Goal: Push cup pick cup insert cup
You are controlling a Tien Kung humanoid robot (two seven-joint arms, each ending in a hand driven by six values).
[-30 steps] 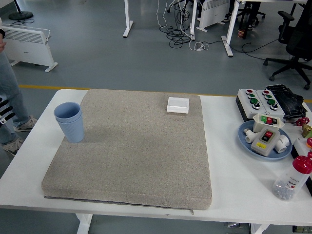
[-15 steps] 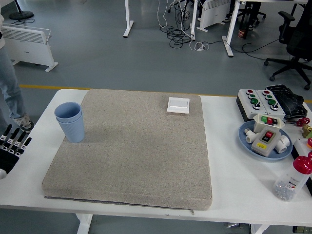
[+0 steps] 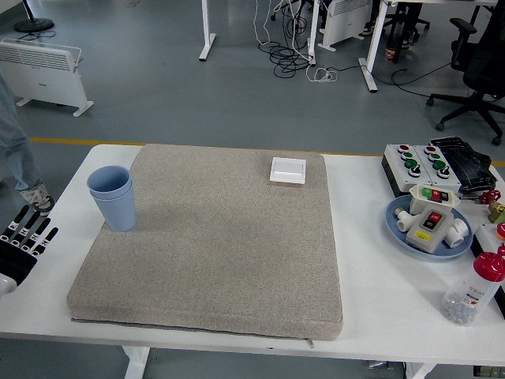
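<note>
Left robot hand (image 3: pixel 24 239) hovering at counter (image 3: pixel 371 292) edge, fingers spread, empty; nested blue cups (image 3: pixel 111 197) standing upright on mat (image 3: pixel 213 245), insertion apparently done.

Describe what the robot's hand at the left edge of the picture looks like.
Only the left hand shows. It is black, with slim segmented fingers marked by white patches along their backs. A rounded white part sits below it at the picture's edge. The arm behind is out of frame.

High head view over table (image 3: pixel 379 316)
</note>
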